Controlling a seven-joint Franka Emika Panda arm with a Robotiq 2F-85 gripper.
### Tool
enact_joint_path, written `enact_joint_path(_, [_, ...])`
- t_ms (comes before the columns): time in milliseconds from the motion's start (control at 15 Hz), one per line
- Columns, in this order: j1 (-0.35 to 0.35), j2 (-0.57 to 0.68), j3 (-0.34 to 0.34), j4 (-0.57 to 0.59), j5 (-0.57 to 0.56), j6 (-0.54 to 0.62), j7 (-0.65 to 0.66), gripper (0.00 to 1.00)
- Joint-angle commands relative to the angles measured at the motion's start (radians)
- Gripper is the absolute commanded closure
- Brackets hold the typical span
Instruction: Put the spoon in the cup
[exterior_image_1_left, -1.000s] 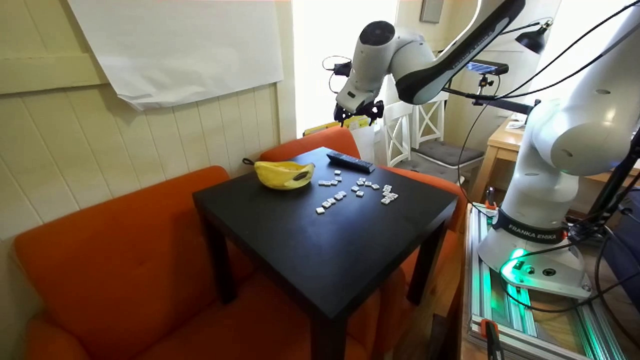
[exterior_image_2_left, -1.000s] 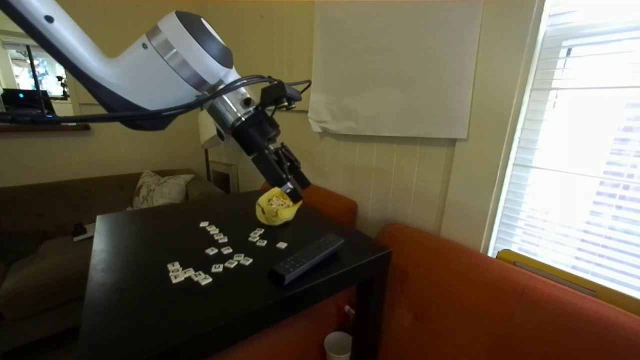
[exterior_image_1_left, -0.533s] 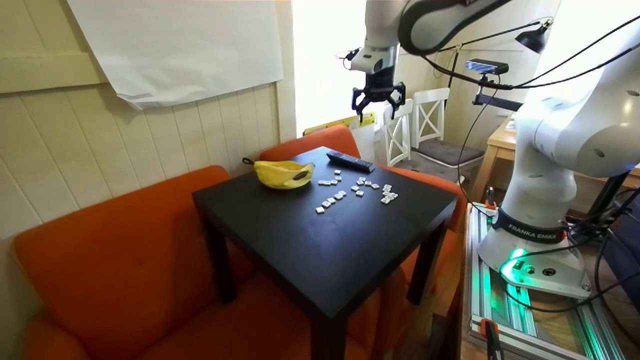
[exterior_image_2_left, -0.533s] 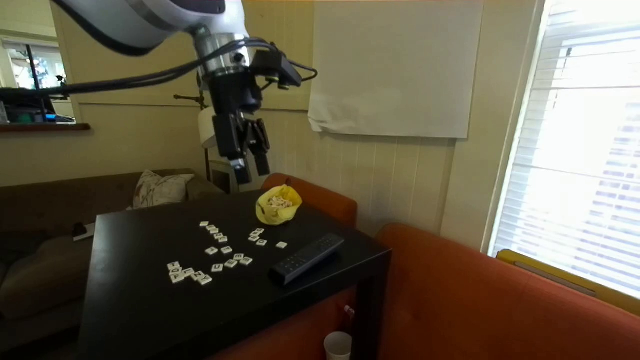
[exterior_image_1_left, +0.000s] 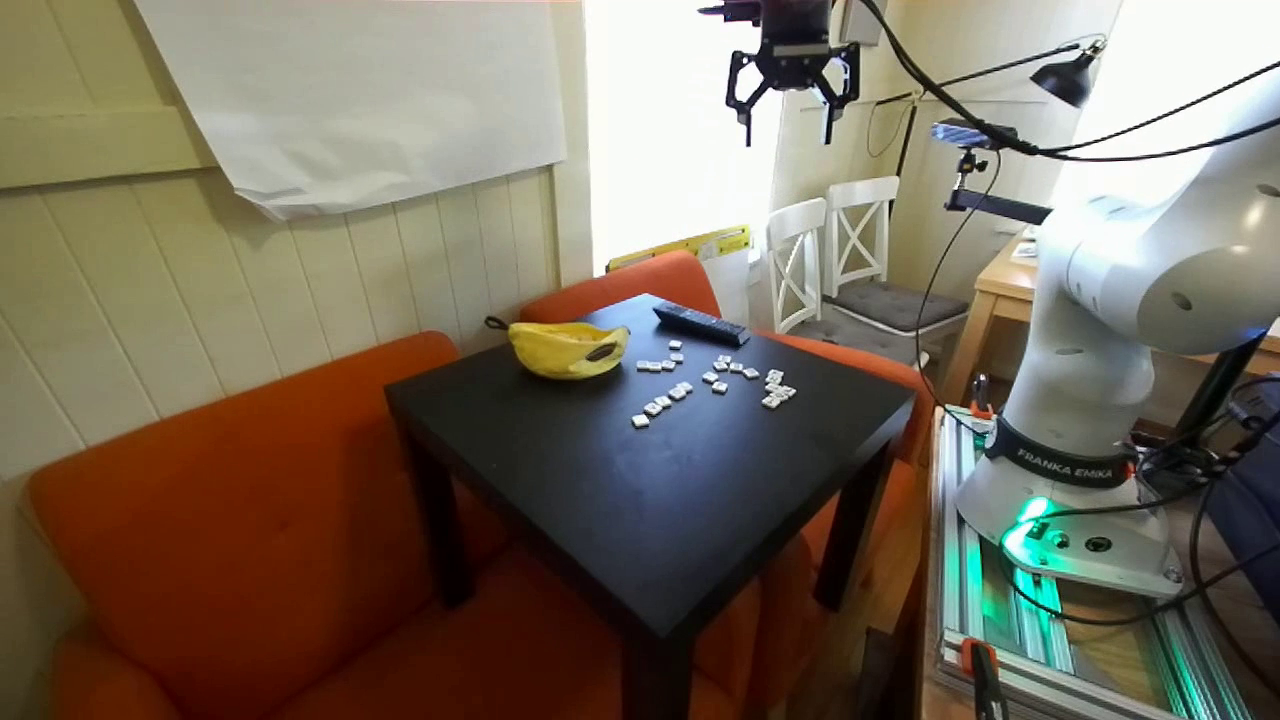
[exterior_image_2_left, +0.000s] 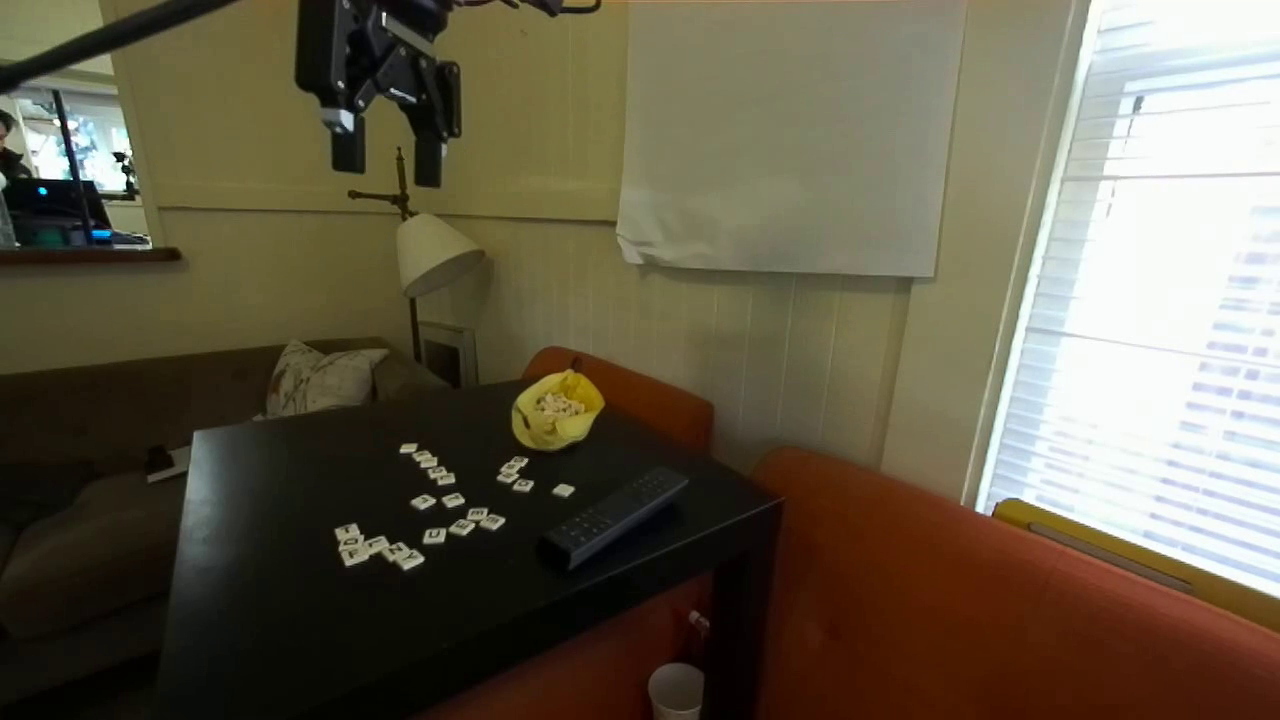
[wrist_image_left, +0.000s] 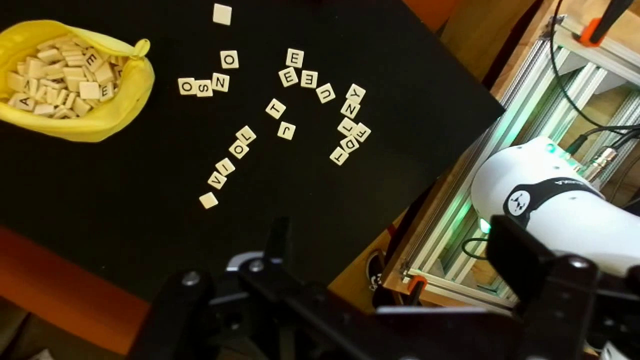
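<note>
Near a panelled wall (exterior_image_1_left: 370, 270) stands the black worktop (exterior_image_1_left: 600, 490). The end effector (exterior_image_1_left: 788, 140), released with its fingers parted, points straight down, higher than a second ago. Only the wrist view renders the letter tiles (wrist_image_left: 275, 108) (V, I, O, L among them) crisply, beside the banana-shaped pouch (wrist_image_left: 135, 92). In an exterior view, a pale cup (exterior_image_2_left: 677, 692) shows below the worktop, its base cut off.
</note>
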Motion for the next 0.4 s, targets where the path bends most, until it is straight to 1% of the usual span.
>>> enact_joint_path(0, [-0.051,0.008,0.035,0.002,0.022,0.0,-0.021,0.0])
enact_joint_path(333, [-0.053,0.013,0.035,0.0,0.023,0.0,-0.021,0.0])
